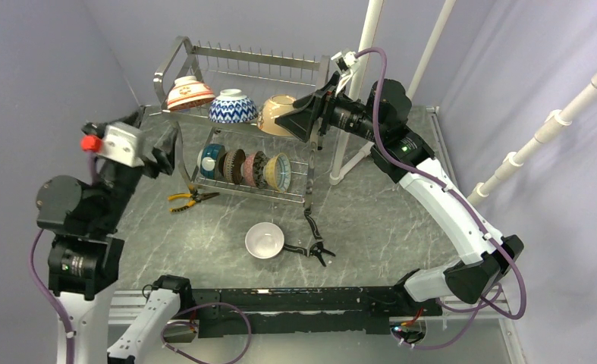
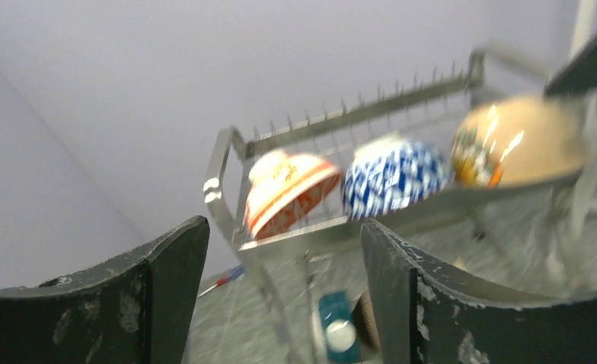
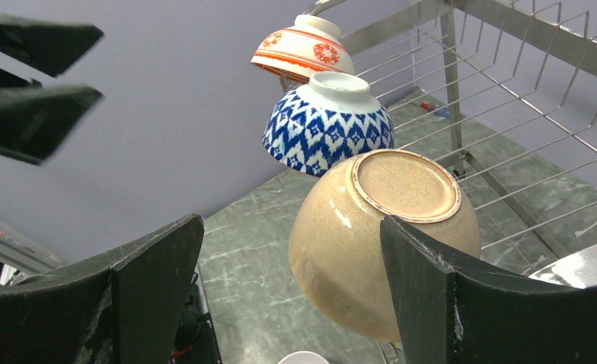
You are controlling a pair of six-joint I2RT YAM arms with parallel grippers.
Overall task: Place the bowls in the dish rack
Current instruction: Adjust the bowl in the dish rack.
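The dish rack (image 1: 180,57) stands at 12 o'clock on the counter (image 1: 386,220), its two tiers loaded. The upper tier carries three bowls in a row, bottoms up and tilted. From 9 to 3 o'clock they are a red-patterned bowl (image 1: 190,94), a blue-white zigzag bowl (image 1: 233,106) and a tan bowl (image 1: 278,114). The lower tier holds four more on edge, packed close. A teal bowl (image 1: 210,161) is at the 9 o'clock end, with three patterned bowls (image 1: 256,168) beside it. That makes seven in the rack. An eighth, a white bowl (image 1: 265,240), sits upright on the counter at 6 o'clock of the rack, well apart from it.

The left end effector (image 1: 166,155) hangs at 9 o'clock of the rack, just beside its end frame, fingers apart and holding nothing. The right end effector (image 1: 304,120) is at 3 o'clock of the upper tier with its fingers spread wide. The tan bowl lies just ahead of them. Whether they touch it I cannot tell.

Yellow-handled pliers (image 1: 191,199) lie at 7 o'clock of the rack. A black hand tool (image 1: 315,246) lies just at 3 o'clock of the white bowl. The rear prong row of the upper tier stands bare. Open counter stretches from 3 to 5 o'clock of the rack. White pipes (image 1: 367,45) rise at the 1 o'clock corner, and the wall (image 1: 45,68) closes in at 9 o'clock.
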